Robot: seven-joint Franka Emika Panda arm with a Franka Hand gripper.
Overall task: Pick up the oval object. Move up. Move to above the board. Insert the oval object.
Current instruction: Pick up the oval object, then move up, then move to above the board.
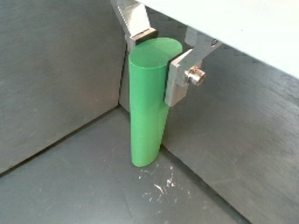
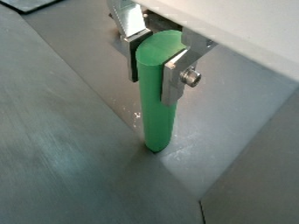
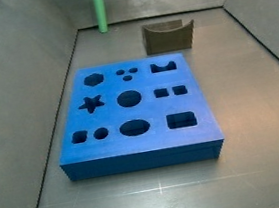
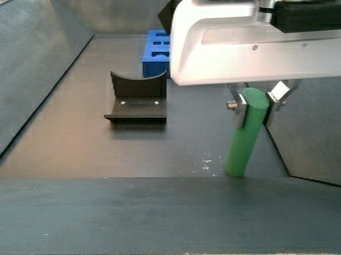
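Two silver finger plates of the pincer (image 1: pixel 162 54) sit on opposite sides of the oval object (image 1: pixel 149 109), closed against its upper part; both wrist views show the plates pressed to the green surface, one plate carrying a screw head. The peg stands upright, its lower end on the grey floor (image 1: pixel 70 188) close to where the floor meets the back wall, with faint scratch marks on the floor just beside its foot. Same grip seen in a wrist view at pincer (image 2: pixel 158 58) on oval object (image 2: pixel 156 101). In a side view the white body of the pincer (image 4: pixel 256 98) fills the upper frame and the oval object (image 4: pixel 245 139) stands below it, bottom end touching the floor. The fixture (image 4: pixel 135 100) stands well apart from the peg, and beyond it lies the board (image 4: pixel 159 52). In a side view the board (image 3: pixel 137 111) lies flat mid-floor, holes facing up; the fixture (image 3: pixel 167 36) stands behind it, and the oval object (image 3: pixel 99 6) stands at the far corner, clear of the board.
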